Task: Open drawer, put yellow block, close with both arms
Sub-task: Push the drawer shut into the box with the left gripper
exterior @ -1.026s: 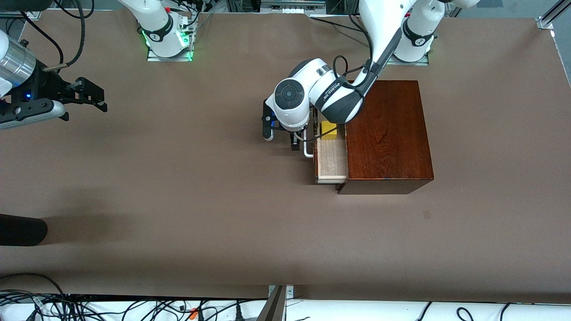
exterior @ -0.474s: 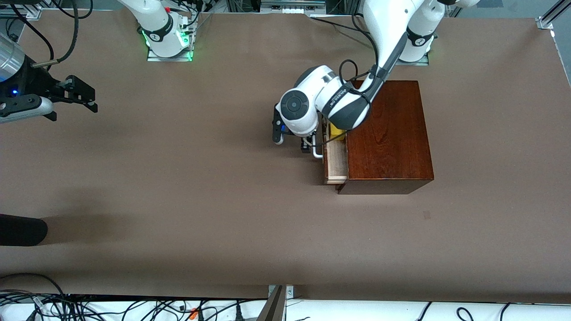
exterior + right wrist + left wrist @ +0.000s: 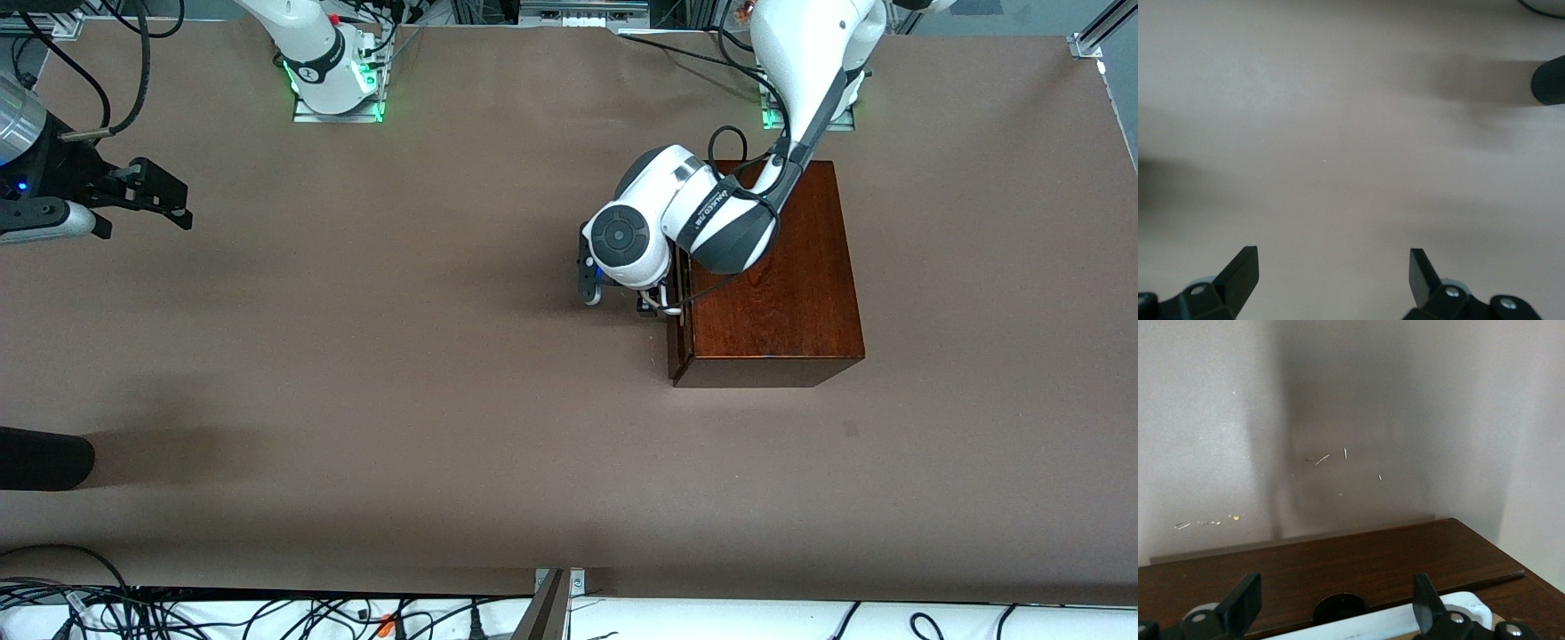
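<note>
The dark mahogany box (image 3: 773,267) stands toward the left arm's end of the table. Its drawer is pushed in, and only the dark front edge (image 3: 676,333) shows. The yellow block is hidden. My left gripper (image 3: 653,307) is at the drawer front, against the white handle (image 3: 665,309). In the left wrist view the left gripper (image 3: 1336,597) is open, with the white handle (image 3: 1405,623) between its fingers against the dark drawer front (image 3: 1338,563). My right gripper (image 3: 169,200) waits open and empty over bare table at the right arm's end; it also shows in the right wrist view (image 3: 1331,267).
A black rounded object (image 3: 40,458) lies at the table's edge on the right arm's end, nearer the front camera; it also shows in the right wrist view (image 3: 1548,80). Cables (image 3: 267,613) run along the near table edge.
My left gripper has moved toward the box with the handle, and the drawer has slid shut. The pale tray and yellow block went out of sight. The right gripper shifted slightly.
</note>
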Tool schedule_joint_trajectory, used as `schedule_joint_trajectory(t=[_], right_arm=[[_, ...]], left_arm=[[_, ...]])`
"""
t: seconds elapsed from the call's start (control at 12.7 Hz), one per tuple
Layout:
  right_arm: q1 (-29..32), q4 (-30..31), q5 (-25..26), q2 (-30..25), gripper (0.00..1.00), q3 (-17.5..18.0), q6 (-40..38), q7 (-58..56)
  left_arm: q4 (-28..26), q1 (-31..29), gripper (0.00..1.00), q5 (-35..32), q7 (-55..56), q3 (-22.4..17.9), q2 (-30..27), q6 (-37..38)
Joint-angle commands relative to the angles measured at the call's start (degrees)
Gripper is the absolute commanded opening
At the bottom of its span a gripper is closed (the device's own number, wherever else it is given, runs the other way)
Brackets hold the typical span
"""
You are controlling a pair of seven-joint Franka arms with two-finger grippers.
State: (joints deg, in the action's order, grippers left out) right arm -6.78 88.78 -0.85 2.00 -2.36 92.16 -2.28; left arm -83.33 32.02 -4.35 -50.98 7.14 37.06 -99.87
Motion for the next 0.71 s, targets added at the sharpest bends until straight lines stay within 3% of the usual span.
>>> schedule_joint_trajectory(t=[0.0, 0.47, 0.63], right_arm=[[0.7, -0.7, 0.1, 0.1, 1.00, 0.8, -1.9, 1.6], [0.6, -0.8, 0.2, 0.0, 1.00, 1.0, -3.2, 3.5], [0.6, -0.8, 0.1, -0.1, 1.00, 1.1, -3.2, 3.5]], left_arm=[[0.7, -0.4, 1.00, -1.1, -1.7, 0.0, -1.0, 1.6], [2.2, -0.6, 1.00, -0.1, 0.8, 0.6, -3.6, 1.4], [3.1, -1.3, 1.00, 6.7, 8.8, 0.4, -6.0, 1.6]])
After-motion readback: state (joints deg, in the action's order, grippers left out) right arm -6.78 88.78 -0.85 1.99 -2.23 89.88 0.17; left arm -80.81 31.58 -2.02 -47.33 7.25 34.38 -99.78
